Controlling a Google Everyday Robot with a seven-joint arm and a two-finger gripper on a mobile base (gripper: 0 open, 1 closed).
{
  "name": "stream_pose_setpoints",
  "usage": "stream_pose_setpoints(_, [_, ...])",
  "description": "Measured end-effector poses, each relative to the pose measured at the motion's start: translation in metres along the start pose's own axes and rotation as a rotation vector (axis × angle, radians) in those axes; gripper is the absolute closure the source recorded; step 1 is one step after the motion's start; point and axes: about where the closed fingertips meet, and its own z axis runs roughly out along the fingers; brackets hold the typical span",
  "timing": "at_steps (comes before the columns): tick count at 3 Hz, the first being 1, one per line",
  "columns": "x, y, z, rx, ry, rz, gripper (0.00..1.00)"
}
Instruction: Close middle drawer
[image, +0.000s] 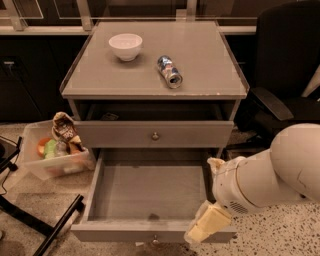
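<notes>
The middle drawer (150, 192) is pulled far out of the grey cabinet (155, 82), its plain grey inside bare. Its flat front (125, 232) faces the bottom of the view, with a small round knob (155, 241) at its centre. Above it, a taller-fronted drawer (115, 135) with a like knob is pushed in. My gripper (206, 226), cream-coloured at the end of the white arm (270, 175), is at the front right corner of the open drawer, over its front panel. The lowest drawer is hidden.
A white bowl (125, 46) and a can (170, 71) lying on its side are on the cabinet top. A clear plastic bin (55, 157) of items stands on the floor at left. A black chair (285, 75) is at right. Black bars (50, 227) cross the floor at lower left.
</notes>
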Motion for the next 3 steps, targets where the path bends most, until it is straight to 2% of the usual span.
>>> stream_pose_setpoints(1, [0.003, 0.004, 0.006, 0.004, 0.000, 0.002, 0.00])
stream_pose_setpoints(2, [0.037, 0.015, 0.051, -0.049, -0.019, 0.031, 0.00])
stream_pose_setpoints(3, [0.094, 0.033, 0.118, -0.110, -0.045, 0.115, 0.00])
